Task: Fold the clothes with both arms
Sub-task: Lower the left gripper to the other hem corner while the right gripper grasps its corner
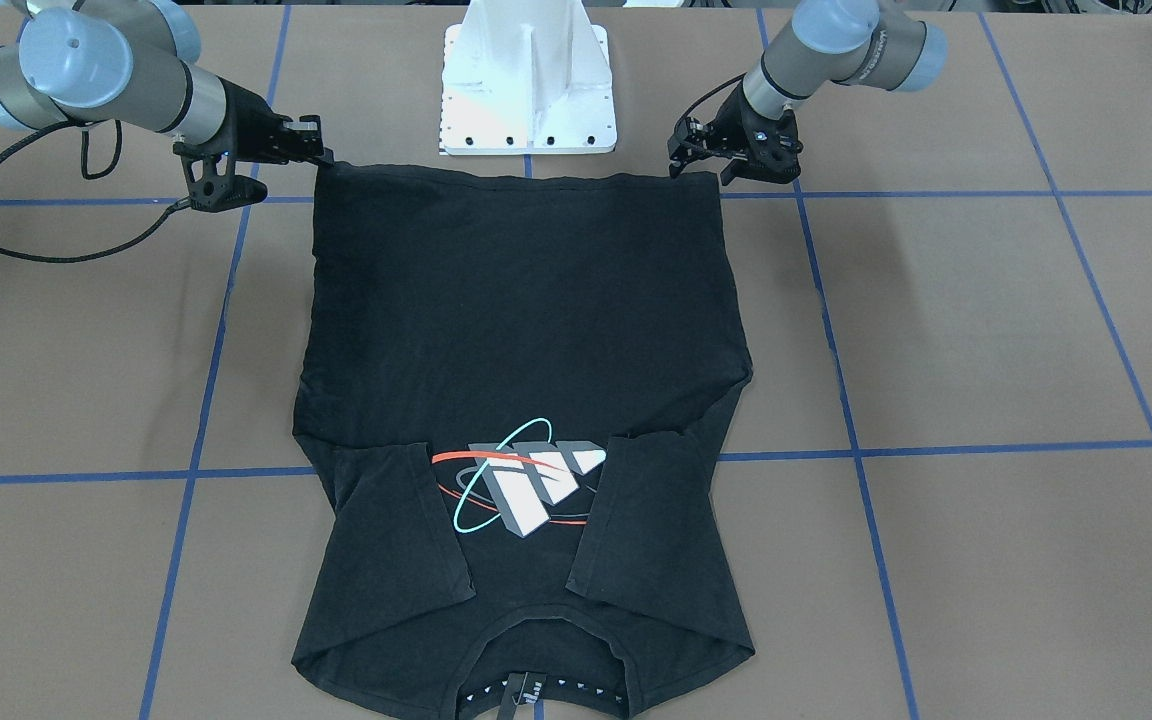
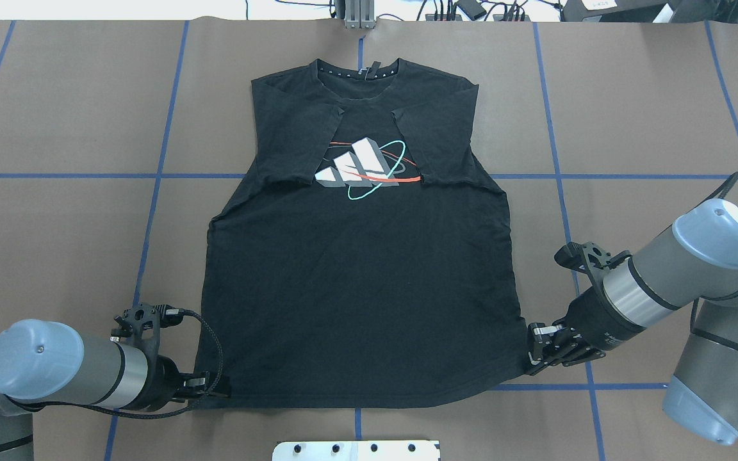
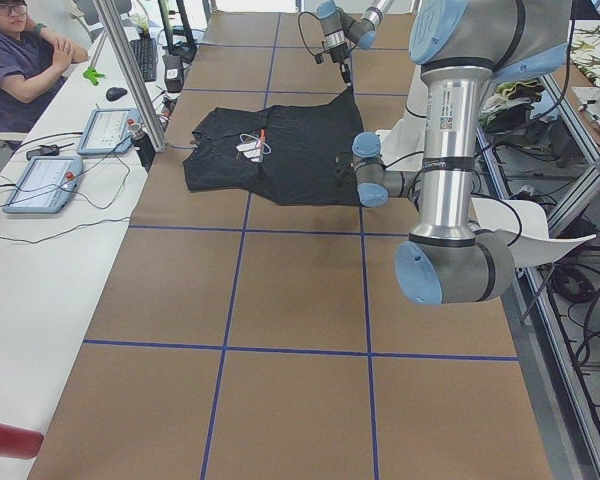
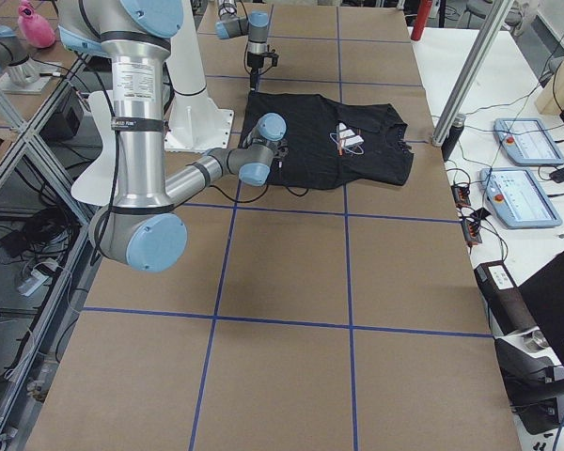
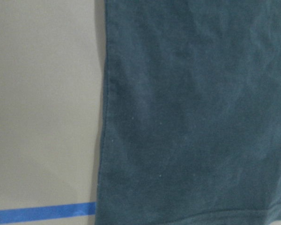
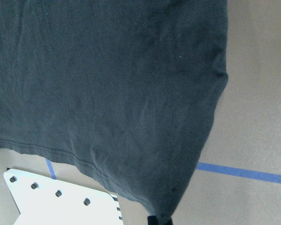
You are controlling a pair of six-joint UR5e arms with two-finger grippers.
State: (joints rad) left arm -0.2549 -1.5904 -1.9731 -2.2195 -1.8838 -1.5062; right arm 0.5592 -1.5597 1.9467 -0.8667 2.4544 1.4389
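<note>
The black T-shirt lies flat and print-up on the brown table, with both sleeves folded in over the chest print and the collar on the far side from me. My left gripper is open at the left hem corner, low on the table; it shows on the right of the front-facing view. My right gripper is shut on the right hem corner, which is drawn up to its tips in the right wrist view. The left wrist view shows the cloth and its side edge.
The white pedestal base stands just behind the hem, between the two arms. Blue tape lines cross the table. An operator sits at a side bench with tablets along the far edge.
</note>
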